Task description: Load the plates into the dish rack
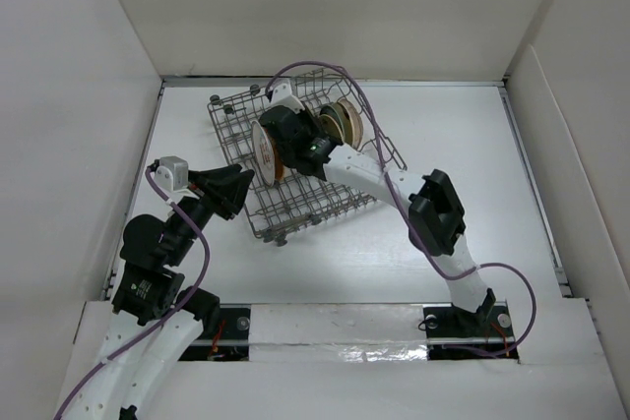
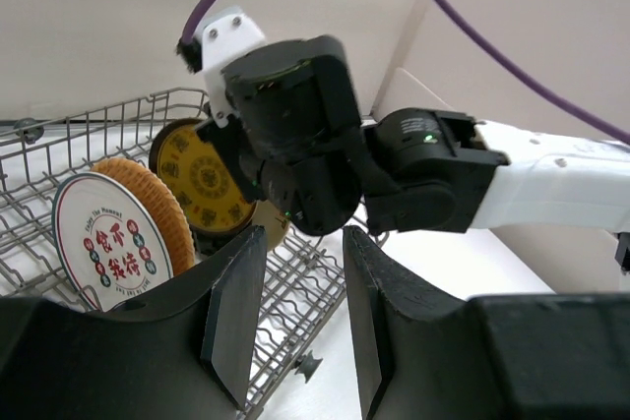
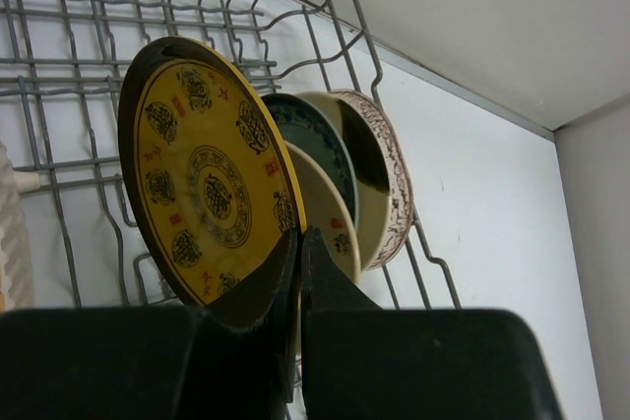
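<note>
The dish rack point(image 1: 295, 219) sits mid-table, turned at an angle. My right gripper point(image 3: 298, 238) is shut on the rim of a yellow plate with dark pattern point(image 3: 207, 184), held upright inside the rack. Behind it stand a cream plate point(image 3: 330, 209), a teal plate point(image 3: 315, 140) and a whitish patterned plate point(image 3: 389, 174). In the left wrist view an orange woven plate point(image 2: 162, 209) and a white plate with red characters point(image 2: 110, 248) stand to the yellow plate's point(image 2: 202, 179) left. My left gripper point(image 2: 303, 243) is open and empty, beside the rack's near-left edge.
White walls close in the table on the left, back and right. The right arm's purple cable point(image 1: 364, 110) loops over the rack. The rack's small foot point(image 2: 305, 369) stands on the table just below my left fingers.
</note>
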Available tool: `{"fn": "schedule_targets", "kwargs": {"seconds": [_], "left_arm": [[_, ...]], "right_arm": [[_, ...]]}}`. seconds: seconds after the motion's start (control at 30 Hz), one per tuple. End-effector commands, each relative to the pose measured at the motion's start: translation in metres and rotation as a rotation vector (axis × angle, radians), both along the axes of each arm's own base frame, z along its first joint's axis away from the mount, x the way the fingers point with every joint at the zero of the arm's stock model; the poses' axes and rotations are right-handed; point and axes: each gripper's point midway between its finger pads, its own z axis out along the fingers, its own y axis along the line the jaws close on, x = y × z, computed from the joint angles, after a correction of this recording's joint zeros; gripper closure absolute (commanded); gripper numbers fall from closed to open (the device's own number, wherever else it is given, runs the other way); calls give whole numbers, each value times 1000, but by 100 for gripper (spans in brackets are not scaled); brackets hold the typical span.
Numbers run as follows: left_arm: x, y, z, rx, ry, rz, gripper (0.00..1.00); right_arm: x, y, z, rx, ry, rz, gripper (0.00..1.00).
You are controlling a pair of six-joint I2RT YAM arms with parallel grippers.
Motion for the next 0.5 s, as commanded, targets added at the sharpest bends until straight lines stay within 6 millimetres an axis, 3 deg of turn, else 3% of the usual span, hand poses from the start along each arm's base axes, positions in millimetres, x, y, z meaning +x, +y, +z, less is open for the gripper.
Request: {"fn": "schedule_targets", "kwargs": {"seconds": [0.0,0.17,0.33,0.47], "left_arm": [[-2,1,11,-14,-45,3,66],[-3,2,13,-16,-52,2,66],[-3,1,12,-13,-47,-3,66],[-3,2,11,-14,-47,1,66]], "right_arm": [[1,5,3,0,-23,-28,100],[3,10,-20,-4,-1,-18,100],[1,10,-28,29,6,-25,100],[-2,17,-23,119,12,0,100]]}}
